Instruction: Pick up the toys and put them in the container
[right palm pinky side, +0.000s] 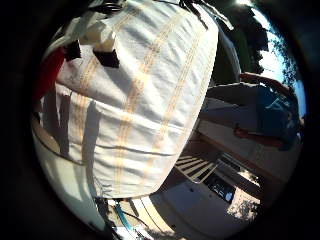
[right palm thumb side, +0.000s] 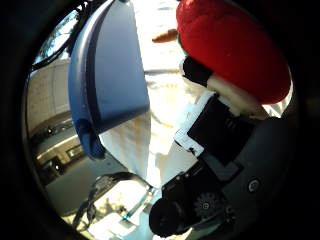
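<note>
A red plush toy (right palm thumb side: 235, 45) with a white and black underside fills much of the right thumb side palm view, close against the palm. My right hand (right palm thumb side: 215, 140) has its white and black fingers curled against the toy's underside. A blue container (right palm thumb side: 105, 75) stands open on the table beside the toy, its rim (right palm thumb side: 85, 100) turned toward the palm. In the right little finger side palm view, a strip of the red toy (right palm pinky side: 45, 75) shows at the edge, with black fingertips (right palm pinky side: 105, 58) next to it, above the table.
The table is covered with a white cloth with pale orange stripes (right palm pinky side: 140, 100); its edge (right palm pinky side: 195, 130) drops off to paving below.
</note>
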